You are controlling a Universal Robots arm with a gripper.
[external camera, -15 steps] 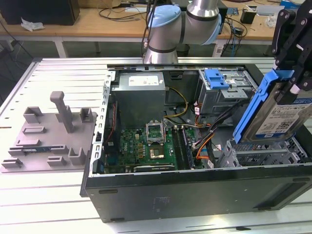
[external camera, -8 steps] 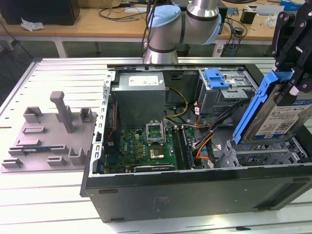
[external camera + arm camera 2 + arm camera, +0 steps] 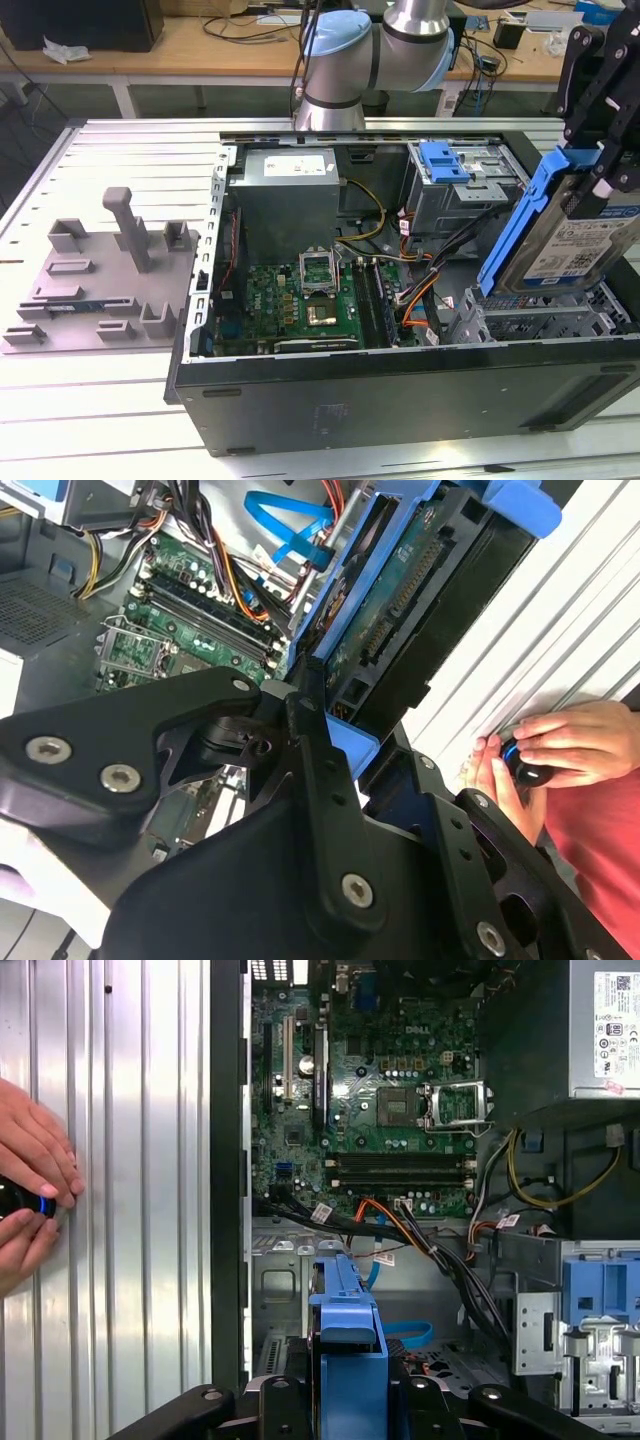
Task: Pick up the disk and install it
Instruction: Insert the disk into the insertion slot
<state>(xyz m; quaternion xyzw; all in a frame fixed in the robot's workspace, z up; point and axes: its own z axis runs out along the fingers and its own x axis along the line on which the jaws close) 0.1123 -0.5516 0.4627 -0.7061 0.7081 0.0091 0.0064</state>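
My black gripper (image 3: pixel 603 165) is shut on the disk (image 3: pixel 560 235), a silver-grey drive with a white-and-blue label in a bright blue carrier. I hold it tilted, lower end down, just above the metal drive cage (image 3: pixel 540 322) at the front corner of the open computer case, on the exterior view's right. In the second wrist view the fingers (image 3: pixel 312 742) clamp the blue frame, and the disk's (image 3: pixel 400 600) circuit-board underside shows. The first wrist view looks along the carrier's blue edge (image 3: pixel 345 1325) toward the case floor.
Inside the case are a green motherboard (image 3: pixel 300 300), a grey power-supply box (image 3: pixel 290 195), loose cables (image 3: pixel 415 275) and a second blue carrier (image 3: pixel 445 160) in a rear bay. A grey fixture (image 3: pixel 110 270) lies beside the case. A person's hands (image 3: pixel 550 745) rest on the ribbed table.
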